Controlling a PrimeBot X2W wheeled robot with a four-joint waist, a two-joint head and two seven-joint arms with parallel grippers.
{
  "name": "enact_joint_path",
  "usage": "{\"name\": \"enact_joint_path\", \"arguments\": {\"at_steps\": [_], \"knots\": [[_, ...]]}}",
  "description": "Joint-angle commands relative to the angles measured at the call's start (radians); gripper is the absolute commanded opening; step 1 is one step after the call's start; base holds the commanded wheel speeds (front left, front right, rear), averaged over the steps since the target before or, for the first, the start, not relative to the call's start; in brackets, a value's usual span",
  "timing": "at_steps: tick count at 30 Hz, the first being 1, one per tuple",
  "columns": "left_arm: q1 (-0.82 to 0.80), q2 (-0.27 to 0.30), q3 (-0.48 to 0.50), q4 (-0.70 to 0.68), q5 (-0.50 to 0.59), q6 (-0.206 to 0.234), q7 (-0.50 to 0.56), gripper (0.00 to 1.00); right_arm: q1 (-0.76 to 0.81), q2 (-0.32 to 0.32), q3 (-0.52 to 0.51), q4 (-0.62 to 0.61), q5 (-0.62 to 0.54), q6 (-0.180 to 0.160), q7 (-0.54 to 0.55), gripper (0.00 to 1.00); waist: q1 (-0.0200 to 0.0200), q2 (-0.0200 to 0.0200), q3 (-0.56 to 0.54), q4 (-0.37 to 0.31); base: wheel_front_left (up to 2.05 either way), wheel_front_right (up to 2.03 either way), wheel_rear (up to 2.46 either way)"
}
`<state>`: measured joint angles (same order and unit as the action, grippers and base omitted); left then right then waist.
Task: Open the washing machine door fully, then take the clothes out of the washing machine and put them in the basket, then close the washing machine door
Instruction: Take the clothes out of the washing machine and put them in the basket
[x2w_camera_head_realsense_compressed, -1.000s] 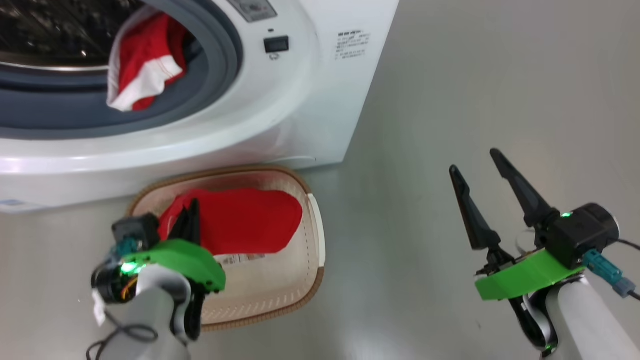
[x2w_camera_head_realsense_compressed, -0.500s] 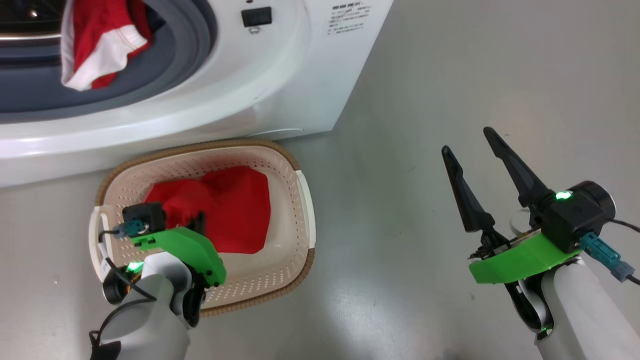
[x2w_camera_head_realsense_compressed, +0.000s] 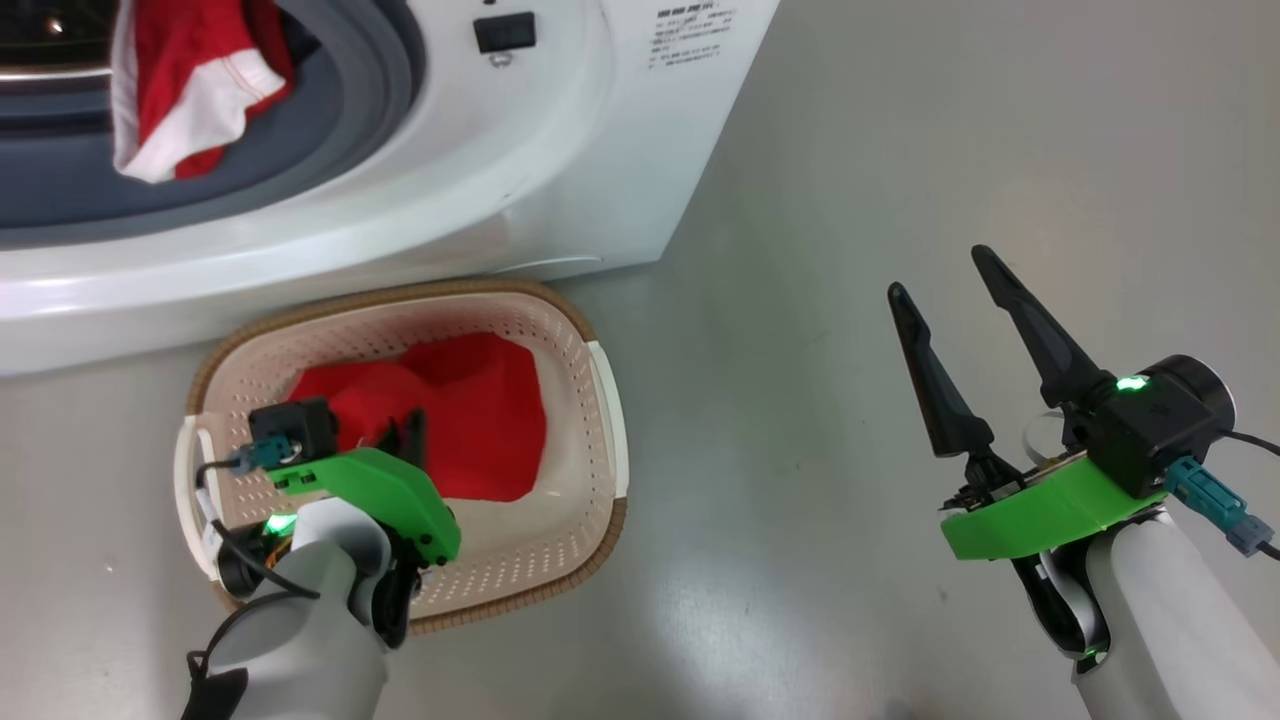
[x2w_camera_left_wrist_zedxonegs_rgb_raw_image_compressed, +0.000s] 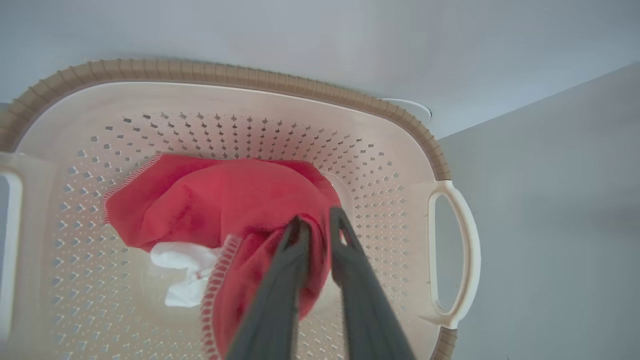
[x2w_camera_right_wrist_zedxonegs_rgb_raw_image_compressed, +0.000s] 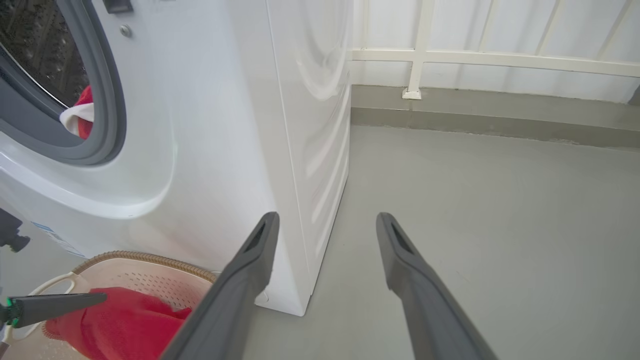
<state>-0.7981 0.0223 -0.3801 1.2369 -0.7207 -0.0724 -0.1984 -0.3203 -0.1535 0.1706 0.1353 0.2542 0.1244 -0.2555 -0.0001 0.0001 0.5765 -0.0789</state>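
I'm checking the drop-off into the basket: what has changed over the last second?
The left gripper has lowered the red garment into the basket; the cloth now lies bunched on its bottom, the fingers close together at it, grip unclear. The head camera shifted too. Unchanged: the right gripper open over the floor, and another red and white garment hanging at the washing machine mouth.

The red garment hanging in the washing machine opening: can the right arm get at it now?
Probably yes. The right gripper is open and empty over bare floor, the garment hangs over the grey gasket, and nothing stands between them.
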Motion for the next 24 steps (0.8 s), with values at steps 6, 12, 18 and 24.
{"name": "enact_joint_path", "arguments": {"at_steps": [6,12,18,24], "knots": [[0.025,0.028,-0.002,-0.007,-0.003,-0.016,-0.056,1.0,0.022,-0.001,-0.003,-0.026,0.013,0.006,-0.006,1.0,0.0001,-0.0001,-0.07,0.023,0.0,0.0,0.0],[0.077,0.053,0.037,-0.123,0.037,-0.005,-0.063,1.0,0.05,-0.003,-0.019,-0.027,0.01,0.006,-0.006,1.0,0.0001,-0.0001,-0.139,0.041,0.0,0.0,0.0],[0.189,0.057,0.088,-0.3,0.118,-0.021,-0.063,1.0,0.098,0.001,-0.055,-0.032,0.007,0.006,-0.006,1.0,0.0001,-0.0001,-0.218,0.065,0.0,0.0,0.0],[0.322,0.06,0.182,-0.476,0.204,-0.017,-0.063,1.0,0.163,0.016,-0.091,-0.029,0.001,0.006,-0.006,1.0,0.0001,-0.0001,-0.318,0.078,0.0,0.0,0.0]]}}
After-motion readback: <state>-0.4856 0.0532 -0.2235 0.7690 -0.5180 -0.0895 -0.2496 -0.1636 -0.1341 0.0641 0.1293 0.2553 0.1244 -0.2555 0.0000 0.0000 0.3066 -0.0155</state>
